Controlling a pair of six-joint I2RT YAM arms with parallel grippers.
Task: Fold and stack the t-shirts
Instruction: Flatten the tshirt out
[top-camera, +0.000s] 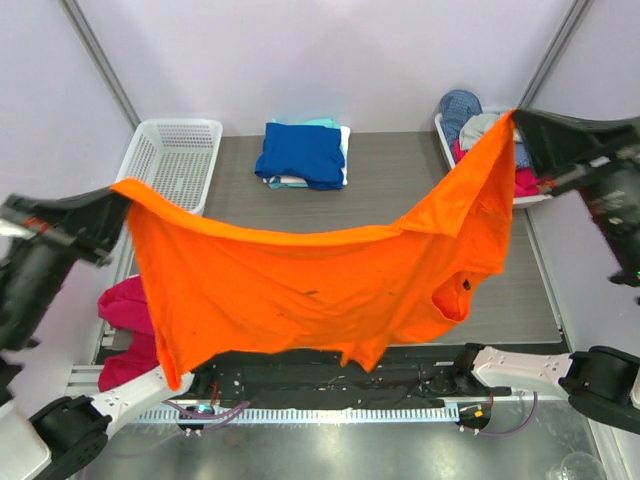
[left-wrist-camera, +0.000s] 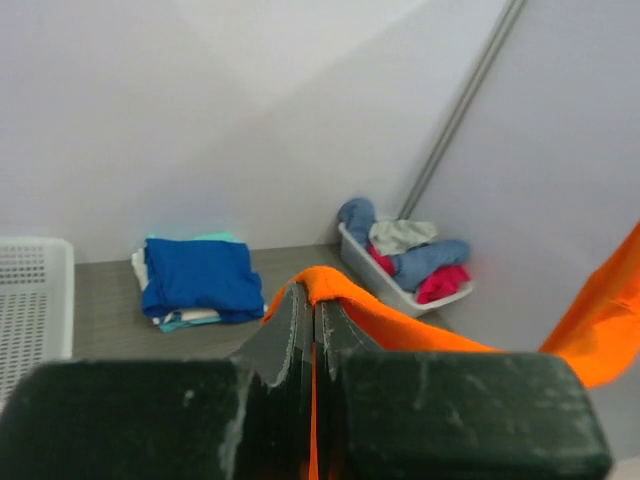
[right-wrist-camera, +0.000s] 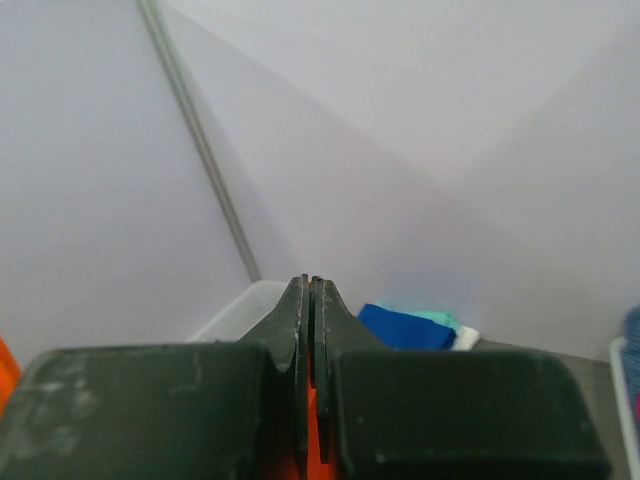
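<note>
I have the left claw at 9 o'clock, clamped shut on one corner of the orange shirt. The shirt hangs spread in the air between both claws, sagging mid-span above the surface. The folded stack, blue on top, sits at 12 o'clock. The right claw at 2 o'clock pinches the other corner, above the laundry bin.

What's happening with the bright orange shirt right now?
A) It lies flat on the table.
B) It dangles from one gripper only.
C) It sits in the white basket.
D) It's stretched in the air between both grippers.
D: the left gripper and the right gripper each pinch an edge of the orange t-shirt, which sags between them.
</note>
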